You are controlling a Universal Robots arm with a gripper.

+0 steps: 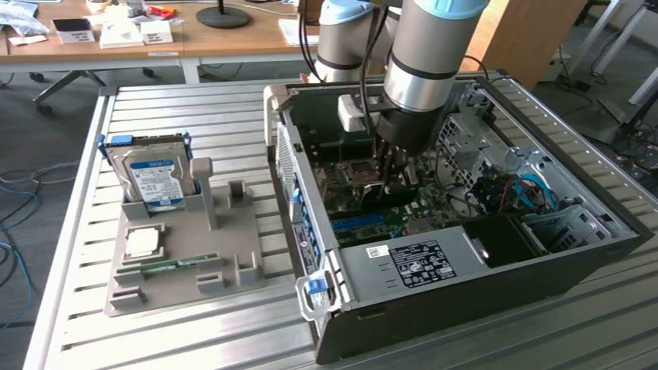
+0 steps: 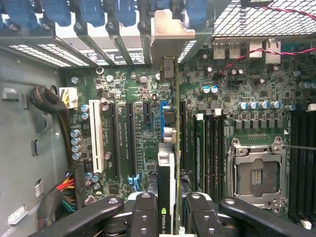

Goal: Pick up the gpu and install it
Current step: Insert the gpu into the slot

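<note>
The gpu [image 2: 174, 148] shows edge-on in the wrist view as a thin green board with a black cooler. Its silver bracket [image 2: 170, 29] is up against the case's rear slot openings. My gripper [image 2: 168, 217] is shut on the card, with a black finger [image 2: 143, 212] on each side of it. The card stands along the blue slot [image 2: 164, 116] of the motherboard [image 2: 123, 89]; I cannot tell whether it is seated. In the exterior view the arm reaches down into the open computer case [image 1: 575, 254], and my gripper [image 1: 396, 181] is low over the board.
A grey fixture [image 1: 180, 285] on the exterior view's left holds a hard drive [image 1: 154, 179], a processor [image 1: 142, 243] and a memory stick [image 1: 177, 266]. Inside the case are a CPU socket [image 2: 254, 173], a white slot [image 2: 98, 136], cable bundles [image 2: 69, 190] and blue slot latches [image 2: 94, 12].
</note>
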